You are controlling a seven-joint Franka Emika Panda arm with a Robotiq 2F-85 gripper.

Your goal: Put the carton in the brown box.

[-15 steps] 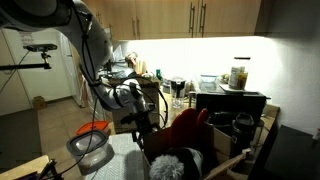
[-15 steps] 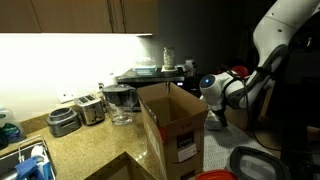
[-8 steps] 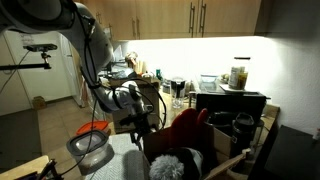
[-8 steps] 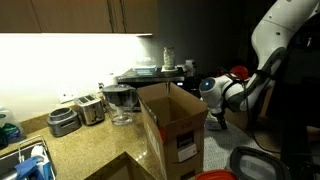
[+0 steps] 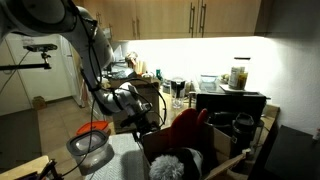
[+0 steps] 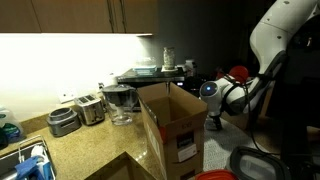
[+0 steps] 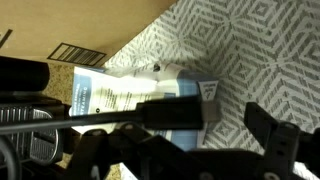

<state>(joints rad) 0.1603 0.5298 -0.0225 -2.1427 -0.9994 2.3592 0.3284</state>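
Observation:
The carton (image 7: 125, 93) is white and blue with a grey top end. It lies on its side on a grey diamond-patterned mat, close against the brown box's wall (image 7: 60, 25). My gripper (image 7: 228, 112) is open and low over the carton's top end, with one finger across the carton and the other over the mat beside it. In both exterior views the gripper (image 5: 150, 122) (image 6: 213, 117) hangs low beside the open brown cardboard box (image 6: 175, 125). The carton is hidden in the first exterior view and partly visible in the second.
A toaster (image 6: 90, 108) and a glass jug (image 6: 120, 103) stand on the counter behind the box. A red plastic lid (image 6: 255, 160) lies on the mat. A clear plastic tub with a dark grey lid sits nearby. A red plush object (image 5: 190, 128) stands near the camera.
The arm has come down a little and shifted slightly toward the box. The gripper has stayed open.

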